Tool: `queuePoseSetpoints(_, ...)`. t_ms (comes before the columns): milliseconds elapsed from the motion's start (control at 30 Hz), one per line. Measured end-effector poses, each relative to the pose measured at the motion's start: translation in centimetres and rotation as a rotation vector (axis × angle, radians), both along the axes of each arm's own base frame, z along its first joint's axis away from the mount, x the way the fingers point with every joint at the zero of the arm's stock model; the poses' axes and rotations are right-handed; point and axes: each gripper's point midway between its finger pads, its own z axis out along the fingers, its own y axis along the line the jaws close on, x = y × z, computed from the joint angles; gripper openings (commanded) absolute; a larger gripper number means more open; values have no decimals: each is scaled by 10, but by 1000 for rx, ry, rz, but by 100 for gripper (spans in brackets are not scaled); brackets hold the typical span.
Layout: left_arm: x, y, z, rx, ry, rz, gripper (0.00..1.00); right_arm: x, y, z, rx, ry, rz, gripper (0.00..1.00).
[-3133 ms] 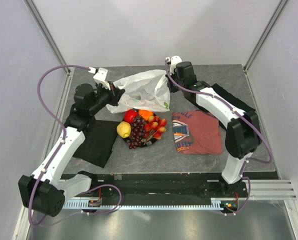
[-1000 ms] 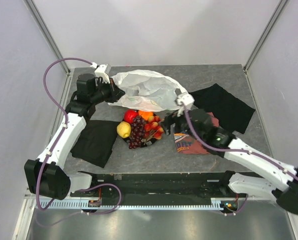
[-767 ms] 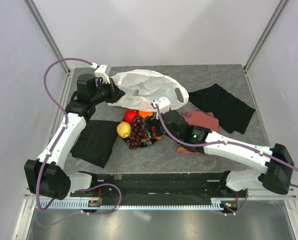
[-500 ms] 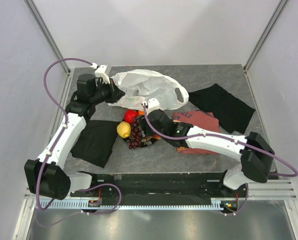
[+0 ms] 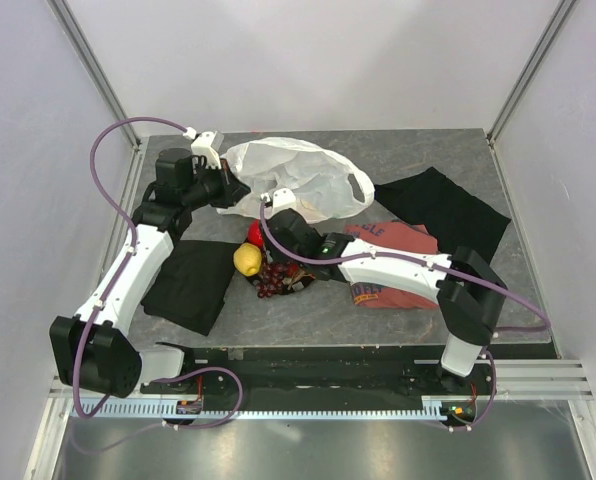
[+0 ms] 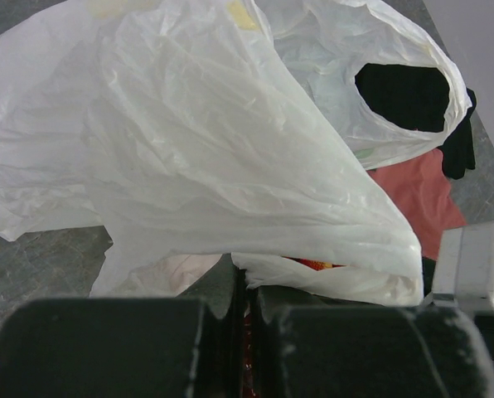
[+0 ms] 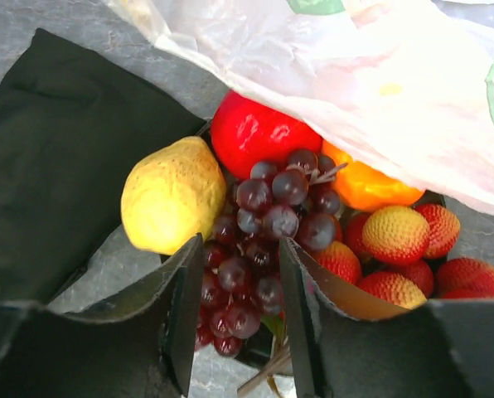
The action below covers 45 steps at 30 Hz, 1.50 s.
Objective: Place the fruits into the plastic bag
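The plastic bag [image 5: 298,180] lies at the back of the table, and my left gripper [image 5: 233,190] is shut on its near left edge [image 6: 230,124], holding that edge up. The fruits sit just in front of the bag: a yellow lemon [image 7: 172,195], a red apple [image 7: 259,133], an orange [image 7: 367,186], a dark grape bunch [image 7: 272,207] and several small red-yellow fruits [image 7: 396,236]. My right gripper [image 7: 240,290] reaches down over the pile [image 5: 271,278], its two fingers open on either side of the grape bunch. The bag's edge drapes over the apple and orange.
A black cloth [image 5: 193,285] lies left of the fruits, right beside the lemon. A red printed T-shirt [image 5: 393,265] lies under my right forearm, and another black cloth [image 5: 443,210] sits at the back right. The bag's handle loop [image 6: 409,95] gapes on its right side.
My right arm has swung left from over the T-shirt to the fruit pile, and its jaws have opened around the grape bunch. The left arm has stayed still, holding the bag.
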Motion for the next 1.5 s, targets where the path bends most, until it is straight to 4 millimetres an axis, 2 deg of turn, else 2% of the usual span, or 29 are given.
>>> queuePoseSetpoints(167,0,0,-1,1,5,0,1,8,3,-7,-37,-3,-24,42)
queuePoseSetpoints(400,-1,0,-2,1,9,-1,1,19,-2,-11,-110,-24,-65,41)
queuePoseSetpoints(600,0,0,-4,2,14,-1,1,18,-10,-18,-156,-18,-69,40)
queuePoseSetpoints(800,-1,0,-5,4,21,-2,1,17,-9,-21,-171,-16,-51,39)
queuePoseSetpoints(1033,-1,0,-6,5,27,-2,2,17,-10,-35,-223,-17,-28,39)
queuePoseSetpoints(1167,0,0,-8,5,32,-2,1,18,-10,-35,-233,-25,-20,39)
queuePoseSetpoints(1233,0,0,-8,6,33,-3,2,19,-10,-35,-241,-29,-17,36)
queuePoseSetpoints(1500,0,0,-8,6,32,-2,1,21,-8,-41,-268,-34,-1,13)
